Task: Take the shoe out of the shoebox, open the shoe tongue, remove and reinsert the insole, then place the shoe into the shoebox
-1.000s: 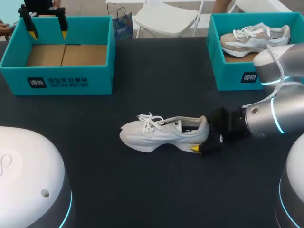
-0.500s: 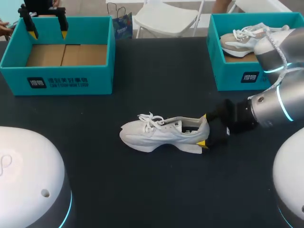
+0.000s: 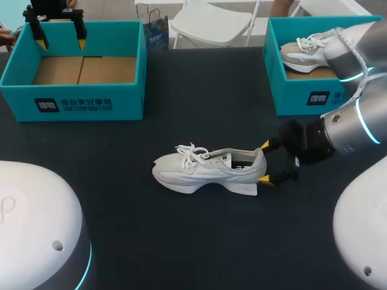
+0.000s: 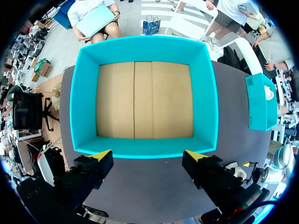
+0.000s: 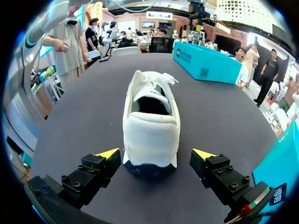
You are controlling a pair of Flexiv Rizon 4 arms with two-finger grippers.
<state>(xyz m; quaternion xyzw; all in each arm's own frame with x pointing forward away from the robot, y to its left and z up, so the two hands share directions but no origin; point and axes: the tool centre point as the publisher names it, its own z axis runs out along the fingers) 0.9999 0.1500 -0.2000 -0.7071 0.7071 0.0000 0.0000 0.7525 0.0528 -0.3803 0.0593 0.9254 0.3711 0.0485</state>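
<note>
Left gripper (image 3: 60, 42) hangs over empty left shoebox (image 3: 72, 99) at bench (image 3: 199, 90) far left corner, fingers spread, holding nothing. Shoe (image 3: 205, 169) upright mid-bench, toe toward left edge, out of box; I judge tongue-opening step next. My right gripper (image 3: 265, 162) behind heel, fingers spread either side, not gripping. Next: pinch heel steady, bring left gripper to tongue.

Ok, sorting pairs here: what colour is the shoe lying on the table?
The low lace-up shoe is white; the right wrist view shows it best.
</note>
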